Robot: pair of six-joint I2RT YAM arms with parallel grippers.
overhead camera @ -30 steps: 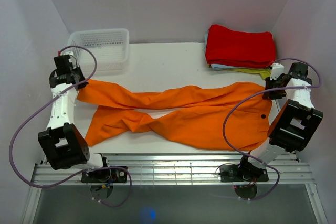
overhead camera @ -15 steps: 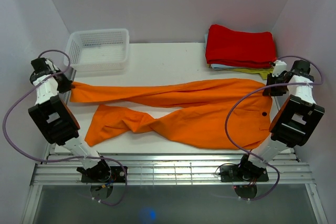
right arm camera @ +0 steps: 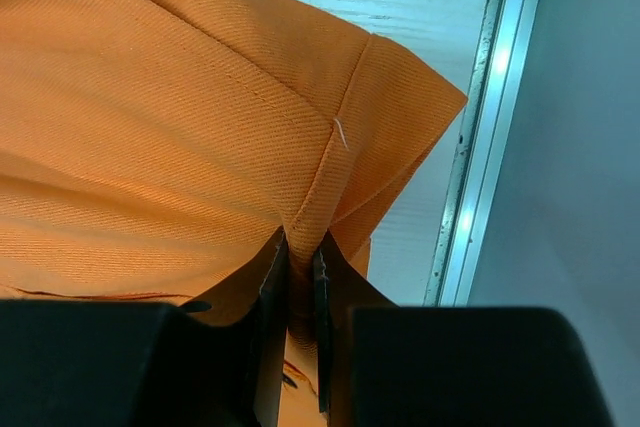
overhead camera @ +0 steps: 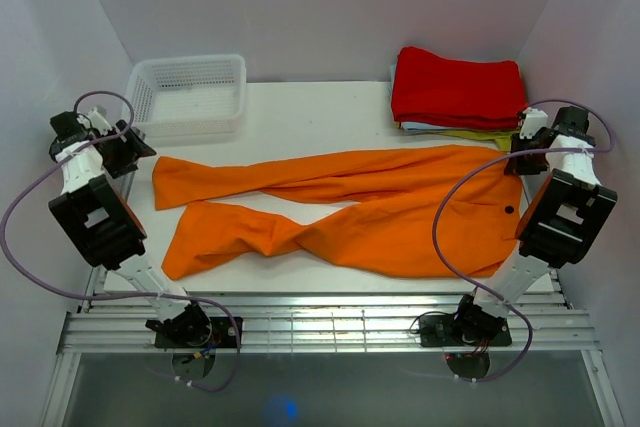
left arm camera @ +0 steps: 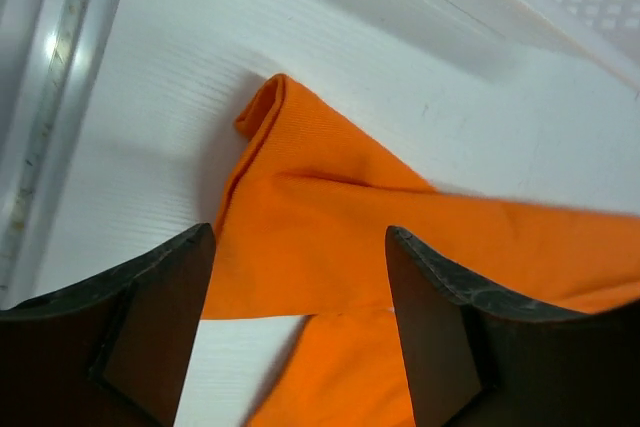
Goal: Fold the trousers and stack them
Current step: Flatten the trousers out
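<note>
Across the middle of the tabletop the trousers lie spread out flat, bright orange, waist to the right and both legs running left. The legs lie side by side, with a gap between them partway along; the far leg ends near the left edge, the near leg ends a little nearer the arms. A small dark button shows on the waistband close to the right edge.

At the far right corner of the waist the right gripper is closed tight, pinching a raised fold of the orange cloth between its fingertips. At the other end the left gripper stands with its jaws wide apart and nothing between them; the far leg's cuff lies on the tabletop just beyond its fingers, not touching them.

Behind the trousers a white basket sits at the far left corner, and a red folded cloth tops a small pile at the far right
</note>
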